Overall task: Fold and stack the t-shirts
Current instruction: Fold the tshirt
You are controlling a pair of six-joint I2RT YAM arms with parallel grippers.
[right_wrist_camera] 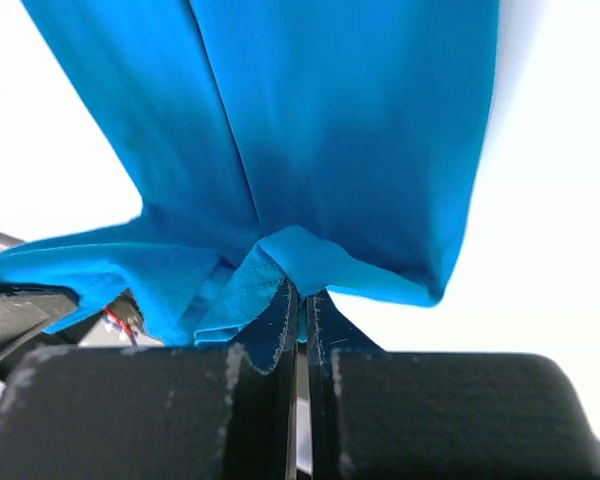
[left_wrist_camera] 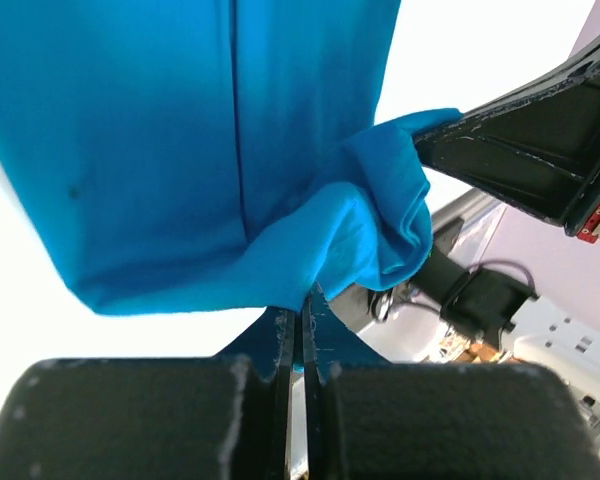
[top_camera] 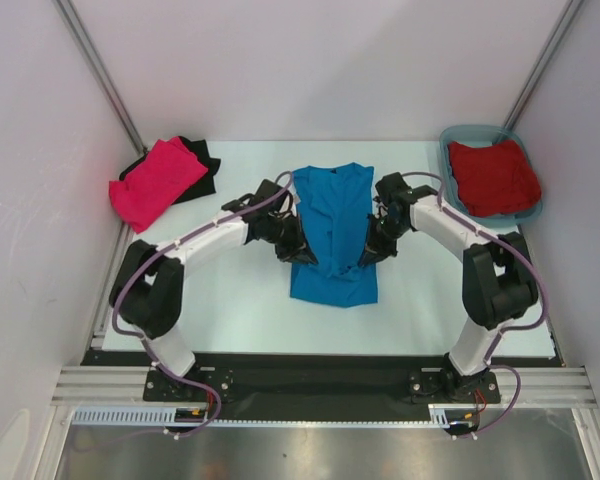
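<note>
A bright blue t-shirt [top_camera: 332,225] lies lengthwise in the middle of the table, folded narrow, its near part lifted. My left gripper [top_camera: 302,252] is shut on its left edge and my right gripper [top_camera: 364,256] is shut on its right edge. The left wrist view shows blue cloth [left_wrist_camera: 180,150] pinched at my left gripper [left_wrist_camera: 306,298]. The right wrist view shows blue cloth [right_wrist_camera: 330,130] bunched at my right gripper [right_wrist_camera: 300,292]. A hot pink t-shirt [top_camera: 158,182] lies folded on a black t-shirt [top_camera: 202,160] at the back left. A dark red t-shirt [top_camera: 494,176] fills the teal tub [top_camera: 452,140].
The teal tub stands at the back right corner. White walls close in the table on three sides, with slanted metal posts [top_camera: 98,70] at the back corners. The table's near edge meets a black rail [top_camera: 310,372] holding both arm bases.
</note>
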